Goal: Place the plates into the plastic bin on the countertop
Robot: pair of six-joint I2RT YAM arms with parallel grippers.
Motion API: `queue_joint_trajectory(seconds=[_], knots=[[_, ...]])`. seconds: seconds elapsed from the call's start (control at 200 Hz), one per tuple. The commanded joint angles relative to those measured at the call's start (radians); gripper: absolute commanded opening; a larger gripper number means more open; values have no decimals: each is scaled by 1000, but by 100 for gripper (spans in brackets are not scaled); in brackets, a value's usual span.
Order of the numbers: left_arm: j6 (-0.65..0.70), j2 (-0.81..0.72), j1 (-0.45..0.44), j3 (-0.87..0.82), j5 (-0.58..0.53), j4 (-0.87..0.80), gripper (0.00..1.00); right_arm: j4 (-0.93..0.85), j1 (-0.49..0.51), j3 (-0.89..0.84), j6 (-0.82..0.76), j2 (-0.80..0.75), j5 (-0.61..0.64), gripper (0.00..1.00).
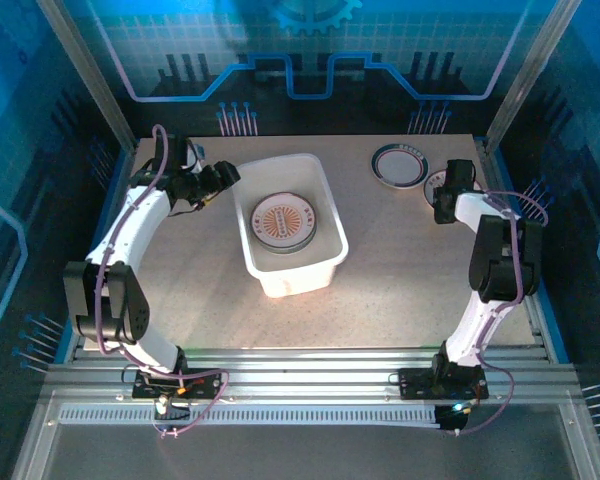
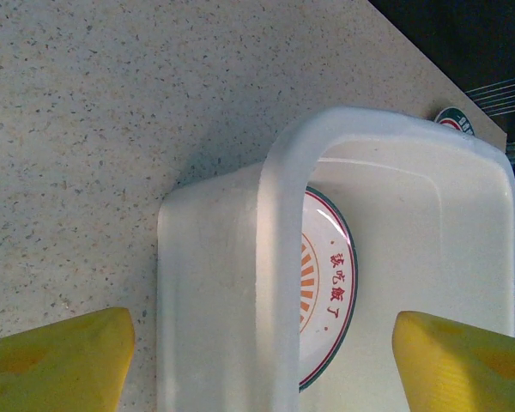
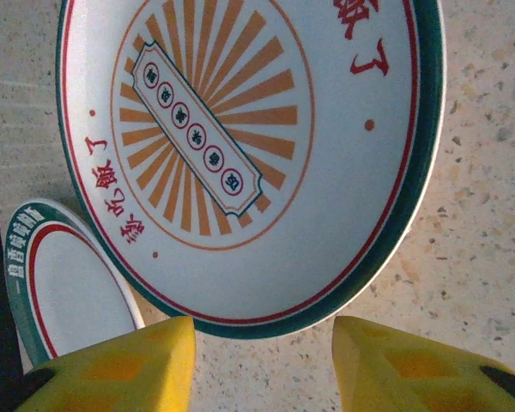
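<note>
Milky, round-cornered plastic bin (image 1: 290,275) on the speckled table (image 1: 400,290), a glossy sunburst plate (image 1: 285,222) lying flat inside.
Left jaws gape wide astride the bin's rolled rim. Right of the bin, the right jaws stand apart and empty at a second sunburst plate (image 3: 240,154); the green-rimmed plate (image 3: 69,283) beside it is cut off.

On my left wrist camera the white translucent rectangular plastic bin (image 2: 279,215) runs off the bottom edge, its near wall hiding half the round orange-rayed white plate (image 2: 330,283) inside. On the right wrist camera the top edge cuts a large sunburst-patterned white plate (image 3: 240,154); a small green-rimmed plate (image 3: 69,283) is partly hidden behind a yellow fingertip (image 3: 120,369).
</note>
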Motion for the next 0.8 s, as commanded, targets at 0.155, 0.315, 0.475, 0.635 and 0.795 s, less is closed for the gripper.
queue_joint_trajectory(seconds=[0.155, 0.315, 0.475, 0.635, 0.795], knots=[[-16, -7, 10, 43, 19, -31, 80, -84, -10, 51, -29, 4, 8, 43], [-17, -23, 10, 18, 24, -13, 80, -115, 11, 86, -155, -56, -24, 37], [-13, -24, 10, 8, 41, 0, 80, -297, 44, 256, -342, -57, -16, 37], [-2, -30, 11, 9, 52, 3, 80, -542, 39, 528, -561, 59, 1, 36], [-5, -35, 10, 1, 72, 19, 80, -715, 4, 734, -651, 231, -34, 37]])
